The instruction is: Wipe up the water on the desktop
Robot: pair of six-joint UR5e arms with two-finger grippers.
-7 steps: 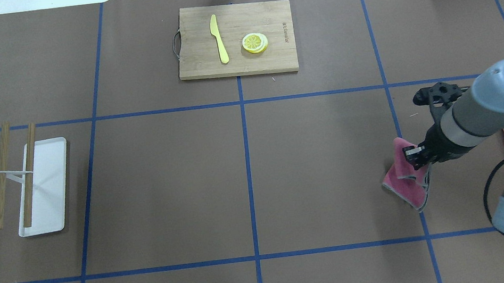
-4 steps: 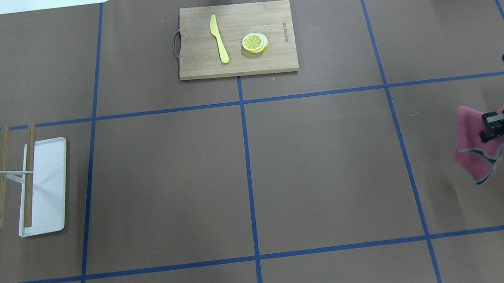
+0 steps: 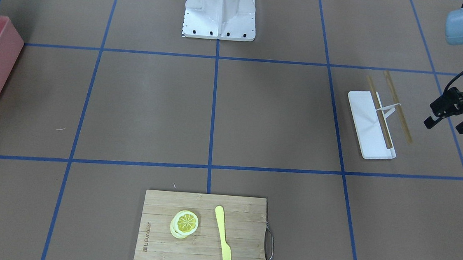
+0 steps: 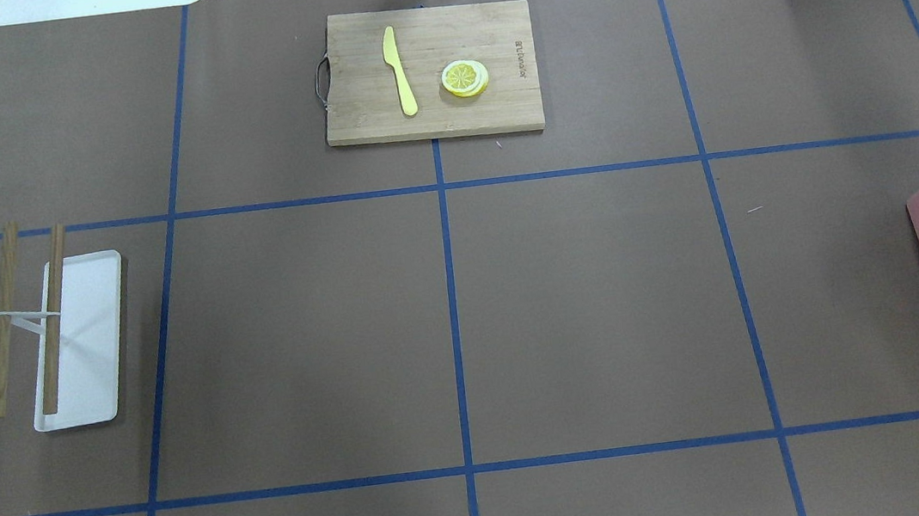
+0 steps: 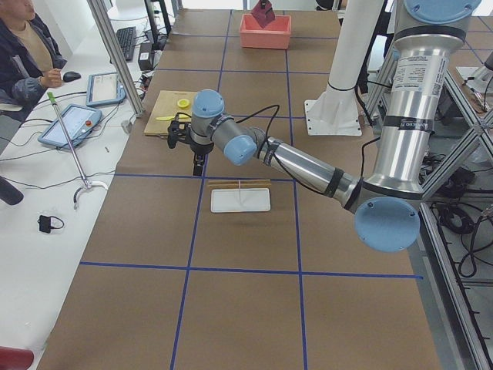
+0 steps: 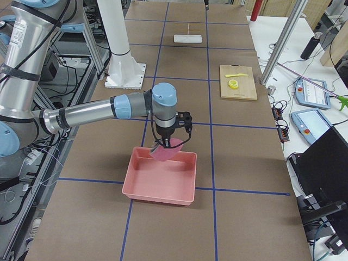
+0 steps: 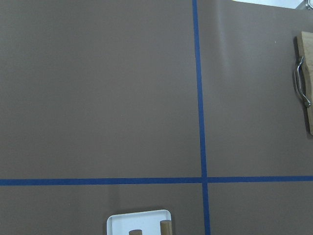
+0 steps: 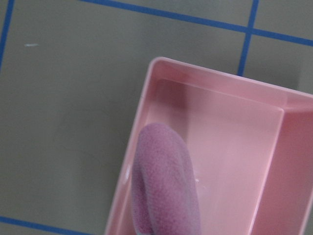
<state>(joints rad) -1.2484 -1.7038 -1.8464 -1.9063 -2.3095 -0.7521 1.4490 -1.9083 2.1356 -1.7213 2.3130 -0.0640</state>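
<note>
The desktop (image 4: pixel 304 336) is a matte brown surface with a blue tape grid; I see no water on it. My right gripper (image 6: pixel 171 142) hangs over the pink bin (image 6: pixel 160 182) at the robot's right end of the table. A pink cloth (image 6: pixel 167 152) hangs under the gripper, into the bin. The right wrist view shows the cloth (image 8: pixel 164 186) dangling over the bin's floor (image 8: pixel 234 147), but no fingers, so I cannot tell its grip. My left gripper (image 3: pixel 446 124) is open and empty, raised beyond the white tray (image 3: pixel 370 124).
A bamboo cutting board (image 4: pixel 430 71) with a yellow knife (image 4: pixel 399 70) and lemon slices (image 4: pixel 465 77) lies at the far middle. The white tray (image 4: pixel 79 336) carries two raised wooden bars (image 4: pixel 51 317). The robot base (image 3: pixel 220 9) stands at the near middle edge.
My right arm has carried the pink cloth to the right, out of the overhead view, and now holds it over the pink bin. The left gripper has barely moved.
</note>
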